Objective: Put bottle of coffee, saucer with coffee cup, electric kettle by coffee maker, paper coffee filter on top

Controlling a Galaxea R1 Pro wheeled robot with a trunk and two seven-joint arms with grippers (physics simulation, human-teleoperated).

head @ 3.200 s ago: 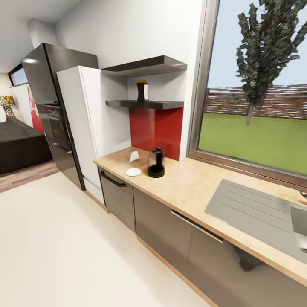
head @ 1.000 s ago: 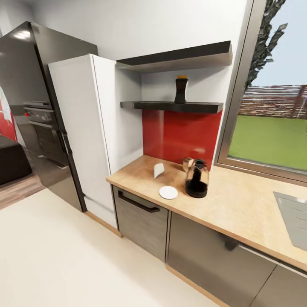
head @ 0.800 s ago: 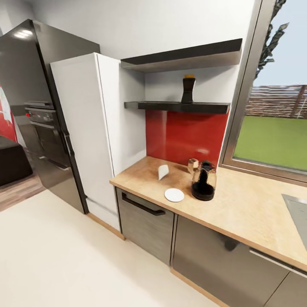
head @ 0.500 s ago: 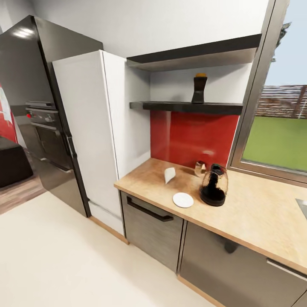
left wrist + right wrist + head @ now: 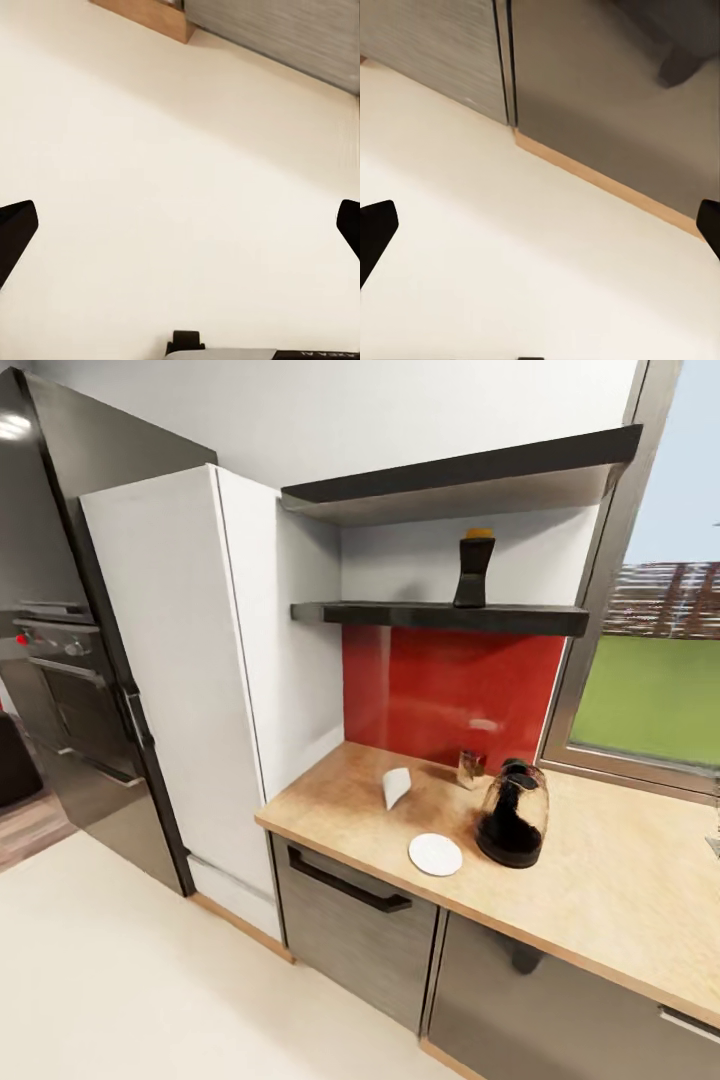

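The robot stood on the floor facing the corner of the kitchen, both arms hanging low. The left claw (image 5: 180, 225) was spread wide with nothing between its tips, aimed at the pale floor (image 5: 150, 187); the right claw (image 5: 540, 225) was likewise spread and empty, looking at the floor beside the dark cabinet fronts (image 5: 585, 75).

In the head view, the bottle of coffee (image 5: 474, 568) stood upright on the kitchen shelf (image 5: 440, 617), upper centre-right of the frame, above the red splashback (image 5: 440, 690). On the bench (image 5: 600, 880), in the centre-right of the frame, the electric kettle (image 5: 513, 814) stood upright. The saucer (image 5: 435, 854) lay flat just to its lower left, apart from it. The paper coffee filter (image 5: 396, 786) rested further left, near the white tall cabinet (image 5: 160, 660). A small glossy object (image 5: 470, 768) behind the kettle was probably the coffee cup, though too blurred to tell.

The claws seemed kept low and open for travel, ready for a first grasp, likely of the bottle.
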